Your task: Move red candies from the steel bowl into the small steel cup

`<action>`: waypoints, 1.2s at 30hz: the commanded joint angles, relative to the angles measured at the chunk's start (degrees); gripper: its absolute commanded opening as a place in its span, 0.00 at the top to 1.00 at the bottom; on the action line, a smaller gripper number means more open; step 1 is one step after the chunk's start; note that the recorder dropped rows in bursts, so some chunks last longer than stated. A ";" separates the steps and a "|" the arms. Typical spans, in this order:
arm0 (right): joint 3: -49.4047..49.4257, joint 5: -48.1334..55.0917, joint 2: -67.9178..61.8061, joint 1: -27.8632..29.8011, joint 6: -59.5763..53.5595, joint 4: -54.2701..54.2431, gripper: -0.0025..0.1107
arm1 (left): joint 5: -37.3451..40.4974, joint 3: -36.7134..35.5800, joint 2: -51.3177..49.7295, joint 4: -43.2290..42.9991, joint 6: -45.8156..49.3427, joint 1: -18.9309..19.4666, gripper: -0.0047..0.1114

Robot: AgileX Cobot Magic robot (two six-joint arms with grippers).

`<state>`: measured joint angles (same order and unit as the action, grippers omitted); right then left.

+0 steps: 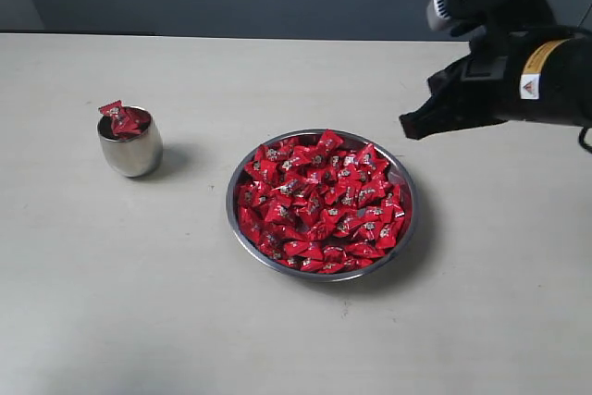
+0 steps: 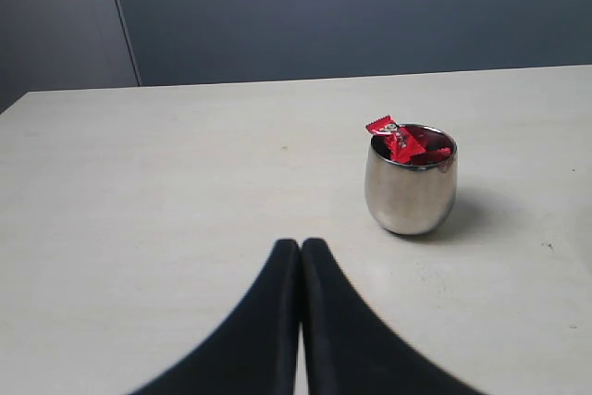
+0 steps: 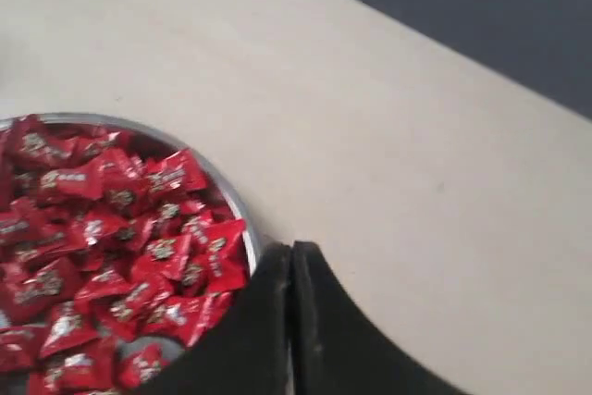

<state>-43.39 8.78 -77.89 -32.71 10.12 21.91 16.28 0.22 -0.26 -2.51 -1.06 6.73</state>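
Bowl [image 1: 235,227] sits mid-table [image 1: 139,312], heaped with red candies [image 1: 319,201]. Cup [image 1: 130,153] stands upright well to the bowl's left, apart from it. It holds a few candies, one poking above the rim. Right gripper [image 1: 409,127] hangs raised near the bowl's far right rim, jaws pressed together, nothing between them. Left gripper [image 2: 301,247] shows only in its wrist view: jaws closed tip to tip, empty, pointing toward the cup and short of it.
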 commanded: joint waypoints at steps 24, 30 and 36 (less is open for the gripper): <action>-28.37 40.90 -27.70 -3.38 -20.28 -36.81 0.67 | 0.03 -0.22 0.26 -0.06 -0.07 0.03 0.96; -28.37 41.86 -30.67 -4.00 -16.12 -38.19 0.67 | 0.03 -0.22 0.26 -0.06 -0.07 0.03 0.96; -28.37 38.19 -32.94 -7.01 -16.57 -38.09 0.67 | 0.03 -0.22 0.26 -0.06 -0.07 0.03 0.96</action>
<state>-71.46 48.90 -110.24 -38.67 -6.21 -16.01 16.28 0.22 -0.26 -2.51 -1.06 6.73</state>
